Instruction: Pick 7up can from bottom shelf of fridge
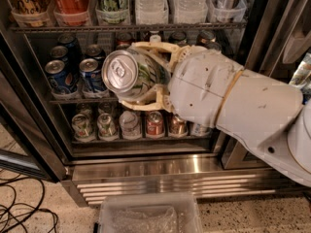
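Note:
My gripper (pixel 133 76) is shut on the 7up can (pixel 132 74), a pale silvery can with green leafy markings. The can lies on its side with its silver lid toward the camera, held in the air in front of the fridge's (pixel 146 166) middle shelf. One cream finger (pixel 148 47) runs over the can and the other under it. The white arm stretches in from the right. Below, the bottom shelf (pixel 136 141) carries a row of cans, with similar pale green cans (pixel 82 125) at its left end.
Blue Pepsi cans (pixel 60 74) stand on the middle shelf left of the held can. Bottles and a red Coca-Cola can (pixel 70 1) fill the top rack. A clear plastic bin (pixel 150 215) sits on the floor, with black cables (pixel 22 215) at lower left.

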Available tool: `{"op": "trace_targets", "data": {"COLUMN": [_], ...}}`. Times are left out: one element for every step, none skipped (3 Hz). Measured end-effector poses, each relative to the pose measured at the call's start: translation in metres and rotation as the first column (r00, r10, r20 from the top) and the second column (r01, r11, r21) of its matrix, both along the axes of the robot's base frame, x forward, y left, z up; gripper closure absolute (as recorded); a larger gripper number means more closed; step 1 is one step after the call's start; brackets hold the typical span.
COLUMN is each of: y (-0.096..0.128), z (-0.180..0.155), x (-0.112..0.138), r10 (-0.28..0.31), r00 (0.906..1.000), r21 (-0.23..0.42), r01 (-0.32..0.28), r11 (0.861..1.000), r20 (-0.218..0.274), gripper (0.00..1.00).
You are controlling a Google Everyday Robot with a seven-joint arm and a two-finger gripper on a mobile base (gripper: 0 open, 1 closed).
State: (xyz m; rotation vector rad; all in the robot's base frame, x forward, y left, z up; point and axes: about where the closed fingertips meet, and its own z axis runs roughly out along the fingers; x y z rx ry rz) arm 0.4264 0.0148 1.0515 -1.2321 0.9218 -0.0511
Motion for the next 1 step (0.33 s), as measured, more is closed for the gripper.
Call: {"op": "trace_targets", "data": {"y": [0.0], "z": [0.0], "x": [0.0], "r10": [0.0], "r00": [1.0], "r21": [0.0], "r01": [0.0], "r11": [1.0], "r20": [0.0], "gripper": [1.0]}}
